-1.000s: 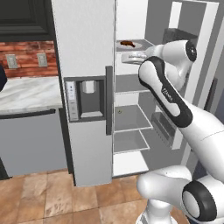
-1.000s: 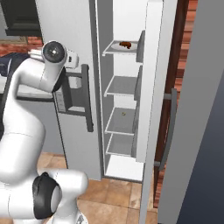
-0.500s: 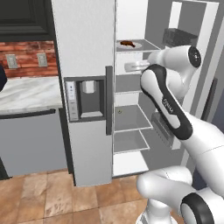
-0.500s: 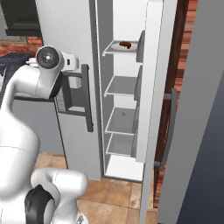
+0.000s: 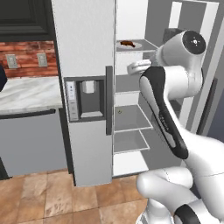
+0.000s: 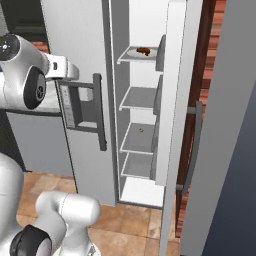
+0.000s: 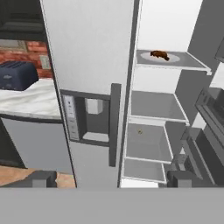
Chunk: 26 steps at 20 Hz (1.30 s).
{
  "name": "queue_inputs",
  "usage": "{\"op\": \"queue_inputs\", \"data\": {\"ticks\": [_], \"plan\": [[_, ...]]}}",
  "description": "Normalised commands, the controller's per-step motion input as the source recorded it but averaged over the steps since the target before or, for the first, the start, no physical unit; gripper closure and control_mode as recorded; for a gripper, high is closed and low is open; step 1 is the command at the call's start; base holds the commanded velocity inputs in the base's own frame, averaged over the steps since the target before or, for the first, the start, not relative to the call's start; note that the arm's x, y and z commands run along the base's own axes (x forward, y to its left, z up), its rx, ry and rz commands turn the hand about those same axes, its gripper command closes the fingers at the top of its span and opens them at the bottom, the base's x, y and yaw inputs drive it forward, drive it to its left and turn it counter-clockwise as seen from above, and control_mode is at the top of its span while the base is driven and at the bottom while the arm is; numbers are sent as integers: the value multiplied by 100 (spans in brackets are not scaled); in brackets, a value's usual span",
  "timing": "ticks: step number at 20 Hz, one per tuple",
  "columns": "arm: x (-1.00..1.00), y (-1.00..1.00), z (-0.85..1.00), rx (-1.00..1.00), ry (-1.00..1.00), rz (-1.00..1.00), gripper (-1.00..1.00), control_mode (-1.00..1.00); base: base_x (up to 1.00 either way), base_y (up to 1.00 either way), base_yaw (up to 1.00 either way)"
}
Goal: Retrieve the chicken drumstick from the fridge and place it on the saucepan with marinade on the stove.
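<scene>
Held the claw fully released in the hand view, both dark tips spread far apart at the bottom, clasping nothing. Looked along it at the fridge: left door shut, with its water dispenser and dark vertical handle; right compartment open. Found the chicken drumstick lying on a white plate on the top shelf, high above the tips and well apart from them. Counted three lower shelves, bare except for a tiny speck on one, too small to name. Noted a dark toaster on the marble counter beside the fridge.

Saw, from the left base view, the arm reared up before the open compartment, with the wrist at about the level below the top shelf and the drumstick higher and deeper in on its plate. Could not make out the fingers there.

Saw, from the right base view, the hand set against the shut door above the dispenser, to the side of the opening, and the open door swung out on the far side. Placed the drumstick on the top shelf again, far from the hand.

Judged the step in hand as the reach into the fridge, with the pickup not yet made and the delivery half not begun. Reckoned the next move called for raising the hand to the top shelf, pushing in over the plate, straddling the drumstick across its narrow width, then closing without dragging the plate.
</scene>
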Motion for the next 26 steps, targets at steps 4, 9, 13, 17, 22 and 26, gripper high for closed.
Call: {"op": "queue_inputs", "data": {"ticks": [4,9,13,17,22,26], "plan": [[-92,-11,0,-1,7,-12,-100,-100,0,0,0],[-100,-7,-1,-1,7,-8,-100,-100,0,0,0],[-84,-1,-19,0,3,-2,-100,-100,0,0,0],[-40,-14,-24,0,0,0,-100,-100,0,0,0],[-9,-14,-24,0,0,3,-100,-100,0,0,0],[0,0,-26,0,2,1,-100,-100,0,0,0]]}}
